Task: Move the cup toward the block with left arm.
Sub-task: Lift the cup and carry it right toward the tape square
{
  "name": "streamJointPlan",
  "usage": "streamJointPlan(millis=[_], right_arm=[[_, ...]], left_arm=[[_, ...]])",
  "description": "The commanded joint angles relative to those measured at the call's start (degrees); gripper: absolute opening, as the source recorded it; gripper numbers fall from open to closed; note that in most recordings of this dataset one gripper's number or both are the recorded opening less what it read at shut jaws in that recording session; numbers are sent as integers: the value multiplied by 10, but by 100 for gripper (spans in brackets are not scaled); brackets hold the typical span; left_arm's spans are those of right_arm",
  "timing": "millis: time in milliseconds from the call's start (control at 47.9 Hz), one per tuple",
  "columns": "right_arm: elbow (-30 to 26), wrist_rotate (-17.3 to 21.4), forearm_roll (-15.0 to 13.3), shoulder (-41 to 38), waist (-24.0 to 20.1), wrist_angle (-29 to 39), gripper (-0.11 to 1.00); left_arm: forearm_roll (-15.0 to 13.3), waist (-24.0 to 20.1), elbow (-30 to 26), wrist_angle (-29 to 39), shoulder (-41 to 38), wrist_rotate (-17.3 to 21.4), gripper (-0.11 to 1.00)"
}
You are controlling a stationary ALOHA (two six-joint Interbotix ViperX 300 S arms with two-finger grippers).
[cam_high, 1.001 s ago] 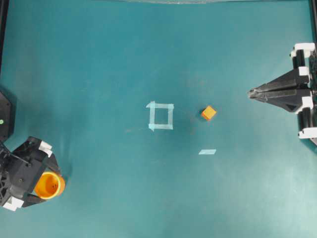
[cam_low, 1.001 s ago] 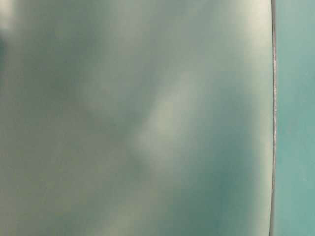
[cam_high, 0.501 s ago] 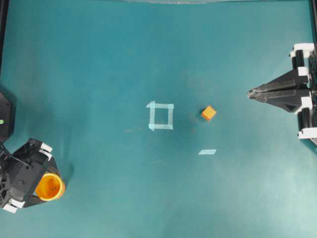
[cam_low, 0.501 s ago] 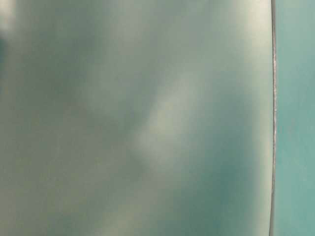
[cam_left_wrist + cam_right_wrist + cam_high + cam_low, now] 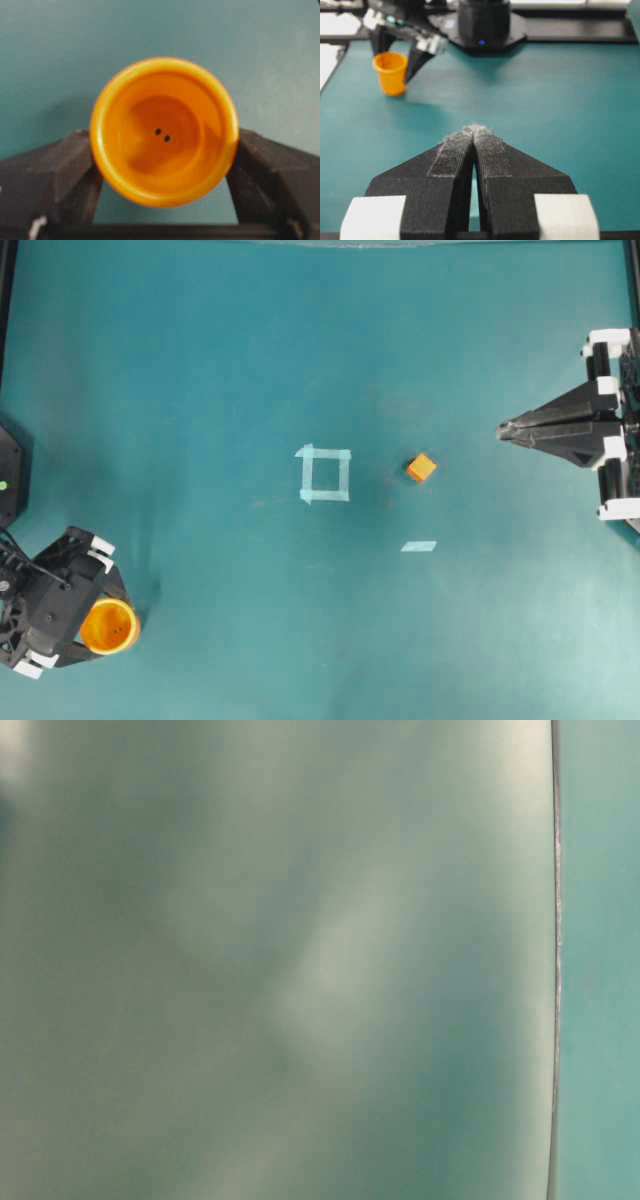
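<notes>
**Q:** What surrounds the task's things, taken from the largest down?

**A:** The teal table fills the overhead view. At its right edge is the right gripper, its black fingers pressed together tip to tip and holding nothing; the right wrist view shows the same. At the lower left corner is the left gripper, its fingers standing on either side of the cup. In the left wrist view both fingers lie against the cup's wall, pinching it; the cup stands upright, mouth up.

**Q:** And the smaller items, and what stands in the way?

**A:** Near the table's middle is a square outline of pale tape. The block sits just to the right of it, well apart from the cup. Below the block lies a short tape strip. On a straight line between cup and block only flat tape comes near. The table-level view is a blur and shows nothing that can be told.
</notes>
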State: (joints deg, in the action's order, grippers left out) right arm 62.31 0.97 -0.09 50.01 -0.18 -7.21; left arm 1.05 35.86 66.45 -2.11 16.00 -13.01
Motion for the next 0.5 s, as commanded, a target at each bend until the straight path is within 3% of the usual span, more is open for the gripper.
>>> streamJointPlan(millis=[0, 292, 480], right_arm=[[-18, 1, 2, -1, -1, -2, 0], [-19, 1, 1, -1, -1, -2, 0], [-19, 1, 1, -1, -1, -3, 0]], left_arm=[[1, 2, -14, -4, -3, 1, 70], [2, -7, -32, -4, -4, 4, 69], [4, -61, -62, 9, 13, 15, 69]])
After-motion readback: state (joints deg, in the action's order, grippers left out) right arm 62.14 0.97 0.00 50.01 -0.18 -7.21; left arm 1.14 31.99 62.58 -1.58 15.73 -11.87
